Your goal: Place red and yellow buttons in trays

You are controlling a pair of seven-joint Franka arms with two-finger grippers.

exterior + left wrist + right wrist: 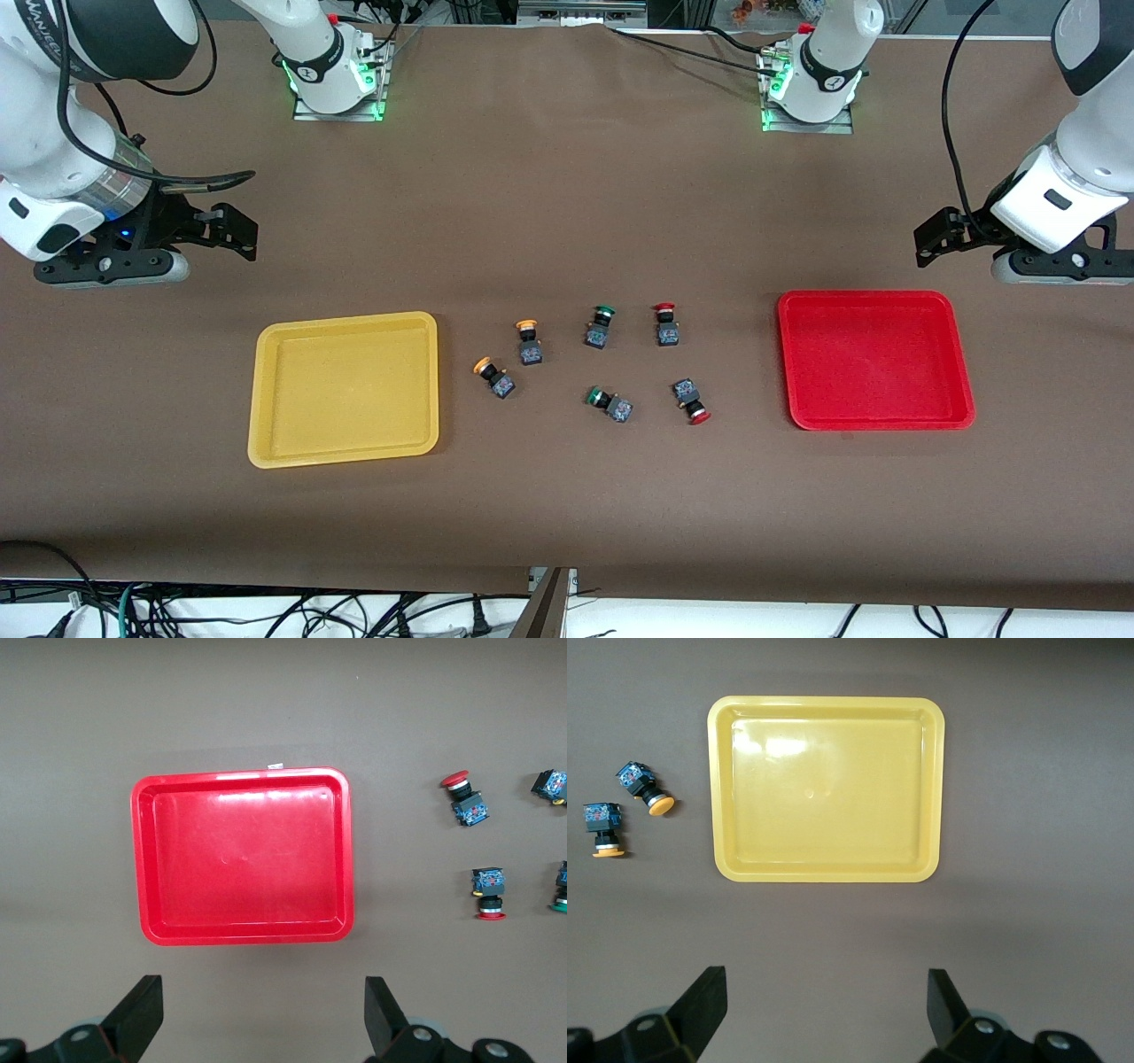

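nothing is in a tray yet: the yellow tray (345,388) lies toward the right arm's end of the surface, the red tray (875,360) toward the left arm's end, and six buttons sit on the brown surface (567,177) between them. the two yellow buttons (529,341) (494,377) lie just beside the yellow tray, the two red buttons (666,324) (691,400) nearer the red tray, and two green buttons (600,326) (609,402), not wanted, between those pairs. every button lies on its side, long axis running cap to body. the red one closer to the robots' edge points its cap toward that edge, and the other red one points its cap toward the front edge and the left arm's end; both yellow caps point roughly toward the robots' edge, one tilted toward the yellow tray. they look light, hard and small, so likely to skid or roll on the round cap if nudged; the square black body looks the safest hold, pinched across its flat sides. the left pincer (264,1014) hangs released beside the red tray's edge nearest the robots, and the right pincer (824,1008) hangs released likewise beside the yellow tray; both arms wait.
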